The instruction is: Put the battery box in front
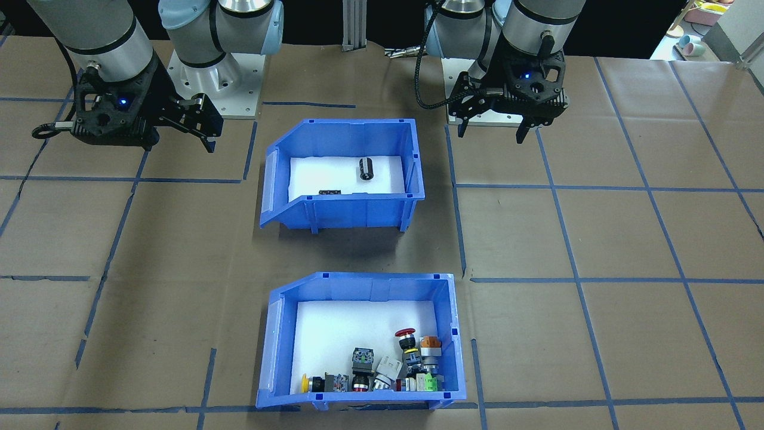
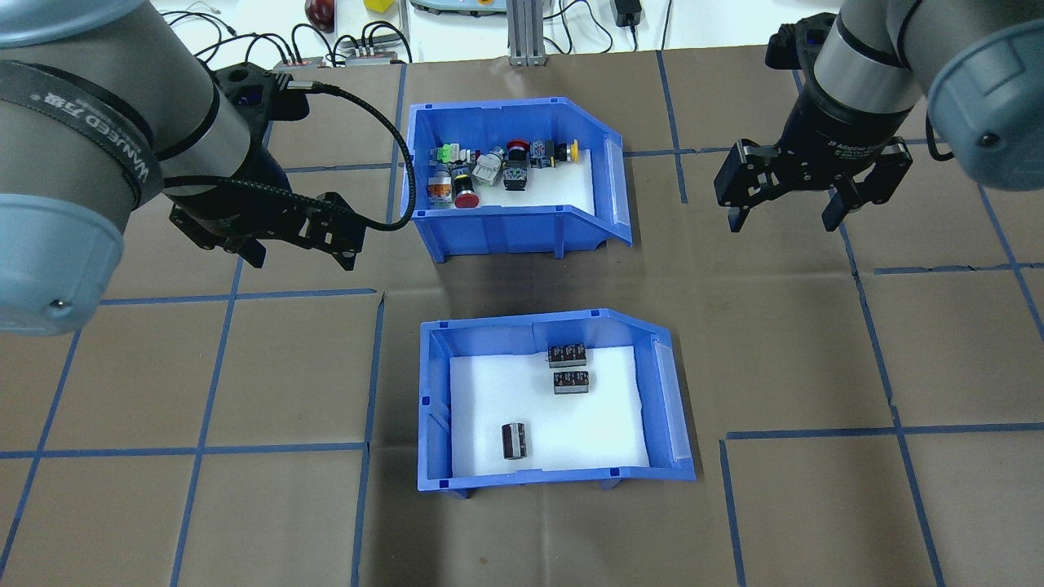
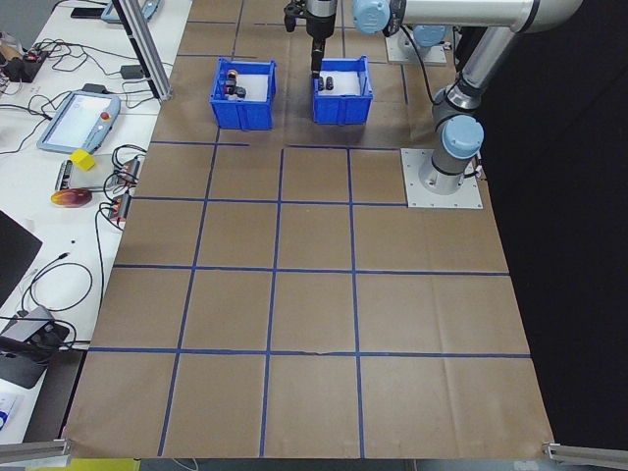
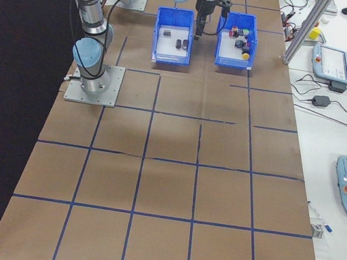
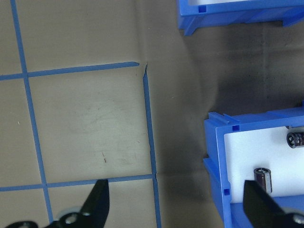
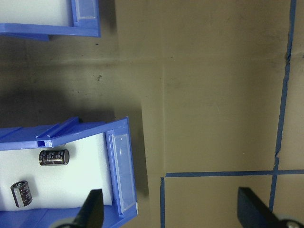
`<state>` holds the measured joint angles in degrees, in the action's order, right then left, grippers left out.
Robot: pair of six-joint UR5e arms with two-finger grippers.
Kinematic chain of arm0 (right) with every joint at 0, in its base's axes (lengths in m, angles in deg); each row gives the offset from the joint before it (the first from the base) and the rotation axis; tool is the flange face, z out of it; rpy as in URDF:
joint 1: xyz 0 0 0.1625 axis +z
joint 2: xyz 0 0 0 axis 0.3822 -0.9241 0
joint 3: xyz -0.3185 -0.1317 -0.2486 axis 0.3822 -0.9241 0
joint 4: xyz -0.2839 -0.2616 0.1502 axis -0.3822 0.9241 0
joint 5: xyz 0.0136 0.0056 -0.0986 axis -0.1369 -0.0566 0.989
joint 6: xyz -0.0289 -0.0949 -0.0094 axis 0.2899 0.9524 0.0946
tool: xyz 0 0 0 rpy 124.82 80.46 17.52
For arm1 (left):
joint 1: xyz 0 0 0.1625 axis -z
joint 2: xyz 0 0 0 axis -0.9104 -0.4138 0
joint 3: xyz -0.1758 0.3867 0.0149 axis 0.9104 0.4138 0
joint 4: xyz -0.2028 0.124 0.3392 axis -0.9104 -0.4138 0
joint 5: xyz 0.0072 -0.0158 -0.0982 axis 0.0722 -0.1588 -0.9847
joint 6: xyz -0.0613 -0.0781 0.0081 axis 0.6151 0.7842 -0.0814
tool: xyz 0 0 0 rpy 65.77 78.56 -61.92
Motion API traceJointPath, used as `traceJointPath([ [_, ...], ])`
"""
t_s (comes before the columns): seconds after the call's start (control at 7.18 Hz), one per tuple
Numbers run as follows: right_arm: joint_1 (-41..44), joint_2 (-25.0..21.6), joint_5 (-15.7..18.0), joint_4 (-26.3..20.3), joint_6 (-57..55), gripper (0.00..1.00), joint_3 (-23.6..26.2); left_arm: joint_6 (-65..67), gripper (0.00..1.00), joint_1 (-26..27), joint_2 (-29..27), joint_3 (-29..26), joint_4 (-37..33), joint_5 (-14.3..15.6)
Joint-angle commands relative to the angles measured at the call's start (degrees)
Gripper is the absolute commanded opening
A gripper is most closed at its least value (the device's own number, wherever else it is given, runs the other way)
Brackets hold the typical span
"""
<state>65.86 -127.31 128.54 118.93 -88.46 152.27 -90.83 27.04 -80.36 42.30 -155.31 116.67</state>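
Observation:
The battery box [image 2: 530,481], a blue bin with a white liner, sits at the table's middle on the robot's side. It holds three dark cylindrical cells [image 2: 514,440], and its open front faces the robot's right. In the front-facing view the battery box [image 1: 340,212] lies nearer the robot bases than the other bin. My left gripper [image 2: 300,257] hangs open above bare paper, to the left of and a little beyond the box; its wrist view shows the box corner [image 5: 213,156] beside one finger. My right gripper [image 2: 783,224] is open over the paper beyond the box's right side, holding nothing.
A same-looking blue bin [image 2: 506,228] with colourful push-buttons and switches stands directly beyond the battery box, farther from the robot. Brown paper with blue tape lines covers the table. Cables and tablets [image 3: 78,118] lie on a white side bench past the far edge.

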Motion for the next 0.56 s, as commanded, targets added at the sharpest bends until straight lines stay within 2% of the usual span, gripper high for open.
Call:
traceJointPath([
  [0.0,0.00,0.02,-0.06,0.00,0.00,1.00,0.00,0.00,0.99,-0.04,0.01,0.02,-0.04,-0.17],
  [0.42,0.00,0.02,-0.06,0.00,0.18,1.00,0.00,-0.26,0.99,-0.04,-0.34,-0.16,0.05,0.00],
])
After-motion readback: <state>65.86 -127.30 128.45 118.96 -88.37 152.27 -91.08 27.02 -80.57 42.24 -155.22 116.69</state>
